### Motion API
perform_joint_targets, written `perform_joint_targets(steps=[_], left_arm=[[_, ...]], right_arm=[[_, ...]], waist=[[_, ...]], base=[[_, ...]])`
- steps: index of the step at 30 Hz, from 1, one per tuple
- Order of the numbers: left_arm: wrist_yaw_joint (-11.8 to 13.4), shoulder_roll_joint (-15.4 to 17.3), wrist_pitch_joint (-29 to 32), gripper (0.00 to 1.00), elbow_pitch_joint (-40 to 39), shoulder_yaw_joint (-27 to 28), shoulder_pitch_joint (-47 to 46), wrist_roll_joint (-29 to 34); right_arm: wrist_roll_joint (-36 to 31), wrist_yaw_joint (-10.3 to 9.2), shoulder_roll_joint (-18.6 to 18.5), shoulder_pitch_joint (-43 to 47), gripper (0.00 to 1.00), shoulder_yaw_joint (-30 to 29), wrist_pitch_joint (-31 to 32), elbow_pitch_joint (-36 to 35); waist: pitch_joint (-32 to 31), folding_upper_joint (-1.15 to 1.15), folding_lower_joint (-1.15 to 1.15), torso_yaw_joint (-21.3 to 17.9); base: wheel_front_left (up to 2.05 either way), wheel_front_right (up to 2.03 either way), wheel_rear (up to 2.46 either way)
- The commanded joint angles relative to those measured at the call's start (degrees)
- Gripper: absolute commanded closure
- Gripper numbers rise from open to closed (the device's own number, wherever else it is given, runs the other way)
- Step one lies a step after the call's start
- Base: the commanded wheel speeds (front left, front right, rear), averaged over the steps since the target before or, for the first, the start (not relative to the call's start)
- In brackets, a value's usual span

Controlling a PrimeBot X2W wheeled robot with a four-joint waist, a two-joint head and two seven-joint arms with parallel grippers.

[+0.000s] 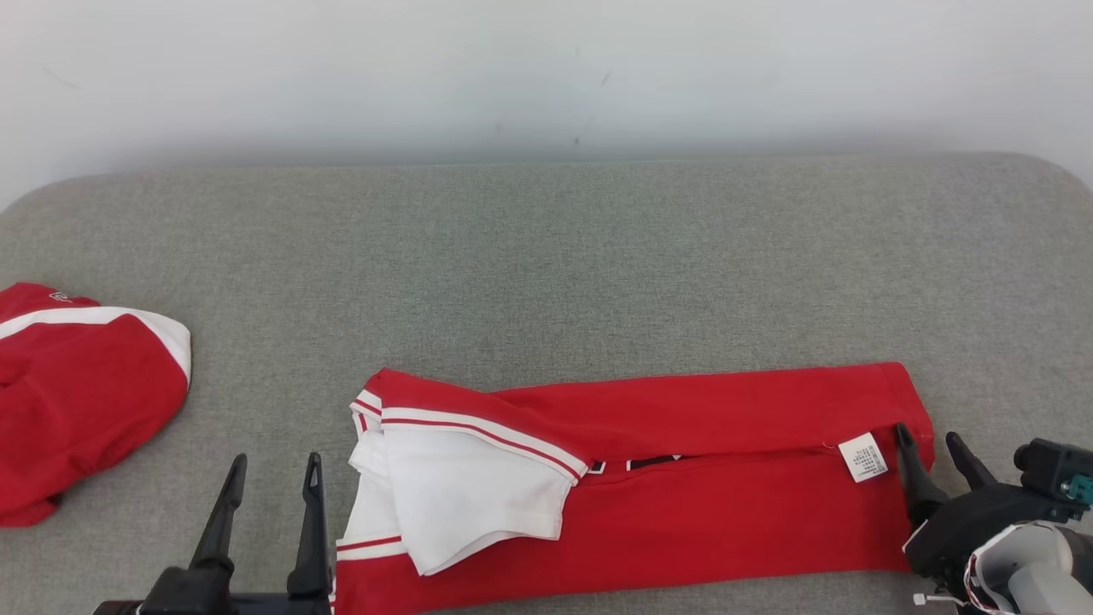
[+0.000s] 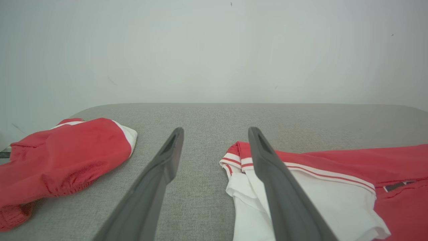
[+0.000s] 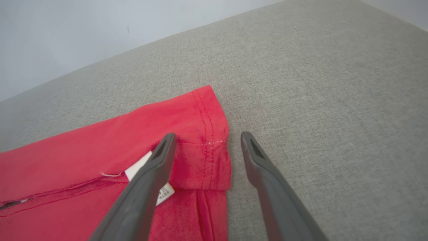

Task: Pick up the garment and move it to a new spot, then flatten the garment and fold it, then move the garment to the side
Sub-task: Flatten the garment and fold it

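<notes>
Grey woven pad (image 1: 546,256), rounded far corners; blank pale wall (image 1: 546,68) behind. Red garment (image 1: 683,504) lies near my edge, folded into a long soft band, with a white panel at its left end and a care label (image 1: 864,457) at its right. My left pincer (image 1: 277,461) and right pincer (image 1: 926,434) gape wide, empty, one at each end. A second red bundle (image 1: 77,393) sits far left, apart.

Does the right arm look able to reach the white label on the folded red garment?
Probably yes: the right arm holds its jaws open at the folded red garment's hem, beside the white label, unobstructed.
</notes>
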Motion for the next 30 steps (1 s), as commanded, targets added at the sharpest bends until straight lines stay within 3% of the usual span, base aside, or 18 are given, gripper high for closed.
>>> perform_joint_targets(steps=[1,13,15,16,17,23,30], left_arm=[[-0.3,-1.06,-0.12,0.0,-0.42,0.99,1.04,1.15],[-4.66,-8.03,-0.12,0.0,0.78,10.5,4.26,8.44],[-5.53,-8.51,-0.12,0.0,1.13,11.33,4.35,9.25],[-5.87,-8.76,-0.12,0.0,1.31,11.75,4.42,9.52],[-6.07,-8.92,-0.12,0.0,1.48,12.1,4.43,9.74],[-7.72,-9.7,-0.12,0.0,3.04,14.28,3.77,10.75],[-8.63,-10.06,-0.12,0.0,5.09,14.32,4.24,12.73]], right_arm=[[-0.7,-0.15,0.39,-0.97,0.0,-0.42,0.24,0.75],[-2.4,-0.15,3.43,-3.93,0.0,0.28,5.31,9.19],[-1.84,-0.15,3.58,-3.67,0.66,0.75,5.7,9.34],[-1.64,-0.15,3.57,-3.52,0.79,0.88,5.87,9.42],[-1.46,-0.15,3.5,-3.41,1.0,1.01,5.95,9.42],[-0.83,-0.21,1.44,-3.99,1.0,0.68,4.72,9.63],[-1.85,-0.18,-3.61,-4.73,1.0,-2.03,2.29,11.98]], waist=[[0.01,0.0,0.0,0.16],[0.03,0.0,0.0,1.9],[0.0,0.0,0.0,2.04],[0.0,0.0,0.0,2.09],[-0.01,0.0,0.0,2.1],[-0.21,0.0,0.0,1.75],[-1.79,0.0,0.0,1.68]], base=[[0.0,0.0,0.0],[0.0,0.0,0.0],[0.0,0.0,0.0],[0.0,0.0,0.0],[0.0,0.0,0.0],[0.0,0.0,0.0],[0.0,0.0,0.0]])
